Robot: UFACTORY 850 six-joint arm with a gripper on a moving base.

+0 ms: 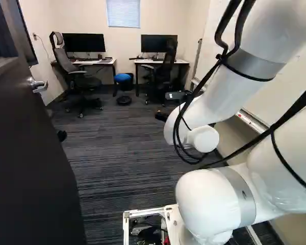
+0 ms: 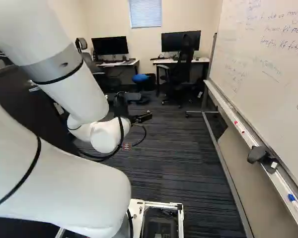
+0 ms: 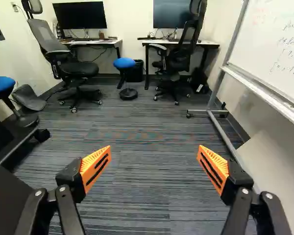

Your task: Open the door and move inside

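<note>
At the left of the left base view, the flat dark door (image 1: 33, 153) with a silver metal handle (image 1: 38, 84) is swung open. The black, orange-padded end effector (image 3: 154, 151) is spread wide and empty, likely held away from the door so nothing is bumped.

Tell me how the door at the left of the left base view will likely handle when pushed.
The door looks stiff: its broad, flat face shows no bend, so it should swing as one piece. It is probably rather heavy, given that large, solid-looking panel. Its shiny lever handle may be slippery to pinch.
</note>
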